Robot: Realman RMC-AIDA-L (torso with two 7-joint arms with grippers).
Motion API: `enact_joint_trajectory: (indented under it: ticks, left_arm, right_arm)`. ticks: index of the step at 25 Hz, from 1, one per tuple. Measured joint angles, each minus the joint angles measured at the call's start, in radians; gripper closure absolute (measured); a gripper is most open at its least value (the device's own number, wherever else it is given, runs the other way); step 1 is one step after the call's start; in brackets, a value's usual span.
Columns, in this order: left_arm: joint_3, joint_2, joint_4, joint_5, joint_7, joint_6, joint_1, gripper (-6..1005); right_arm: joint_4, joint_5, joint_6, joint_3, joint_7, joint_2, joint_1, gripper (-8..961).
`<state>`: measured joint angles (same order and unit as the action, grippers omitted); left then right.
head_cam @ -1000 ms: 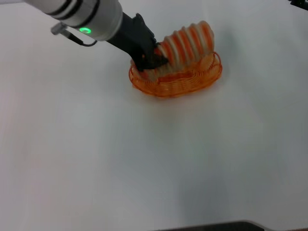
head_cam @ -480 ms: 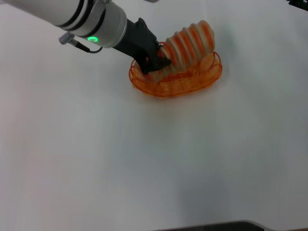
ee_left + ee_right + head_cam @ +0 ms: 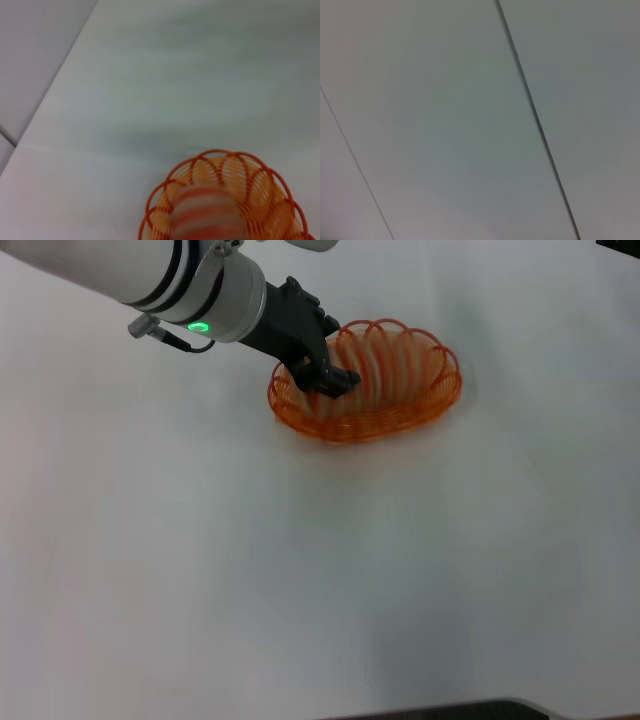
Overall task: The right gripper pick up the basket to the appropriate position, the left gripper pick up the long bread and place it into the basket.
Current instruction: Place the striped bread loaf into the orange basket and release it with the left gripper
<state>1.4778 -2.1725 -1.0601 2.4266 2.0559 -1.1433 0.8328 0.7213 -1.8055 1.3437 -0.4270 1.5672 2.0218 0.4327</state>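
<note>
Head view: left gripper (image 3: 335, 378) over the basket's (image 3: 400, 416) left end, long bread (image 3: 390, 365) lying inside.
Left wrist view alone shows the bread end-on within the rim. Whether the jaws grip or merely touch the loaf, I cannot tell.

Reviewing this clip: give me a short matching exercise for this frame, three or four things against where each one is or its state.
Things:
1. bread
2. basket
3. left gripper
4. table

Places or states:
A. white surface under everything
B. at one end of the basket, by the bread
C. lying inside the basket
D. orange wire, resting on the table

Pairs: 1-C, 2-D, 3-B, 4-A
</note>
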Motion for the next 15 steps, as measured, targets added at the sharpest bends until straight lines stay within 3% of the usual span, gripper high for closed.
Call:
enact_joint_trajectory:
  ticks: [6,9,15]
  left_arm:
    - [0.0,0.001,0.015,0.0,0.008,0.017,-0.001,368]
    - [-0.011,0.001,0.027,-0.003,0.029,0.024,-0.001,161]
    - [-0.104,0.004,0.021,-0.125,0.022,0.031,-0.063,108]
  right_arm:
    - [0.0,0.0,-0.003,0.0,0.0,0.0,0.003,16]
    - [0.0,0.0,-0.003,0.001,0.001,0.0,0.004,16]
    - [0.0,0.0,-0.001,0.001,-0.002,-0.001,0.002,17]
